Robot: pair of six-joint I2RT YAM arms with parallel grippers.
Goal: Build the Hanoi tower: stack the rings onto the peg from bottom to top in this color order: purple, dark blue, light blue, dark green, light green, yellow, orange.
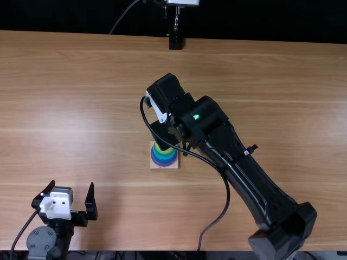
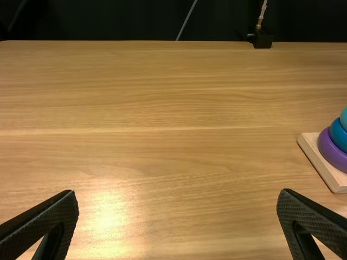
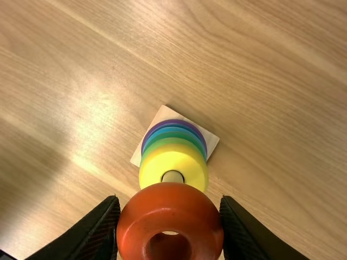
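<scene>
Near mid-desk [image 1: 81, 81], the right gripper [image 1: 163, 138]'s fingers grip the orange ring [image 3: 171, 203] above the yellow-topped stack [image 1: 164, 157]; toward eight o'clock, the left gripper [image 1: 72, 184]'s fingers gape wide.

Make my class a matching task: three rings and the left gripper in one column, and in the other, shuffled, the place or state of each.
Column 1
1. orange ring
2. yellow ring
3. purple ring
4. left gripper

Column 2
A. lowest in the stack, on the wooden base
B. open, with nothing between its fingers
C. held by the right gripper
D. top ring on the peg

Pairs: 1-C; 2-D; 3-A; 4-B
</scene>
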